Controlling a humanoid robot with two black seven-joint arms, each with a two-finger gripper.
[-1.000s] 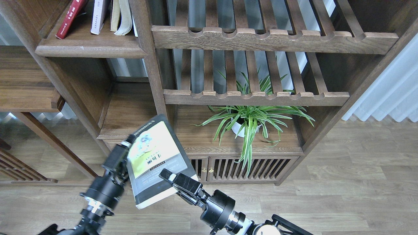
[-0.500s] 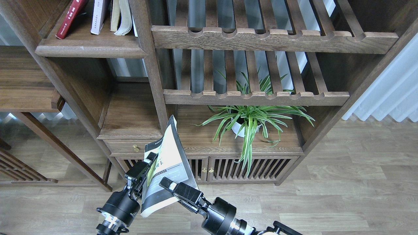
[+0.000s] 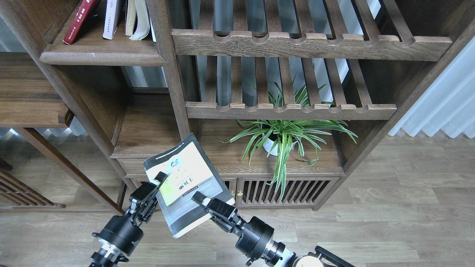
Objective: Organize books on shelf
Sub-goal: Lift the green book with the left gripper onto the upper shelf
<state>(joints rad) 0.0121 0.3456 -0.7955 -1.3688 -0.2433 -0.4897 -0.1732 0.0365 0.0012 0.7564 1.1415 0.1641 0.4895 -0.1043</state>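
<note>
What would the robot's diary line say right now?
yellow-green and black book | between left gripper and right gripper | shelf not reached

Two black robot arms with silver-ringed wrists

The left arm (image 3: pixel 117 233) is matte black, with a thick round drum joint and a bright ribbed metal ring beneath it; its gripper (image 3: pixel 157 181) is blocky, with a pale tip on a finger. The right arm (image 3: pixel 256 239) has the same black drum and a silver-white collar; its gripper (image 3: pixel 198 196) is slim, black and boxy, with a small white patch.
</note>
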